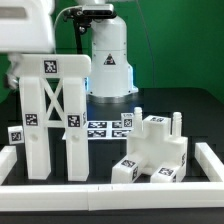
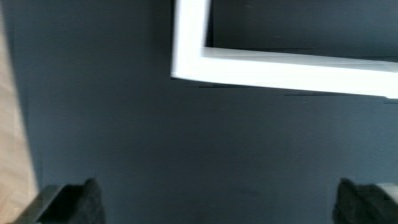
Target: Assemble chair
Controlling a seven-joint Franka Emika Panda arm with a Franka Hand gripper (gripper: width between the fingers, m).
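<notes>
The chair lies in loose parts in the exterior view. A tall white back frame (image 1: 55,115) with an X brace and square tags stands upright on the exterior view's left. A blocky white seat piece (image 1: 155,150) with upright pegs and tags sits on the exterior view's right. In the wrist view my gripper (image 2: 221,205) is open above bare dark table. Its two dark fingertips (image 2: 71,205) stand far apart with nothing between them. No chair part shows in the wrist view. I cannot make out the gripper itself in the exterior view.
The marker board (image 1: 108,127) lies flat in front of the robot base (image 1: 108,60). White border rails (image 1: 110,188) fence the work area; one rail corner (image 2: 267,70) shows in the wrist view. A small tagged block (image 1: 16,133) sits far left. A blurred white arm part (image 1: 25,25) fills the upper left.
</notes>
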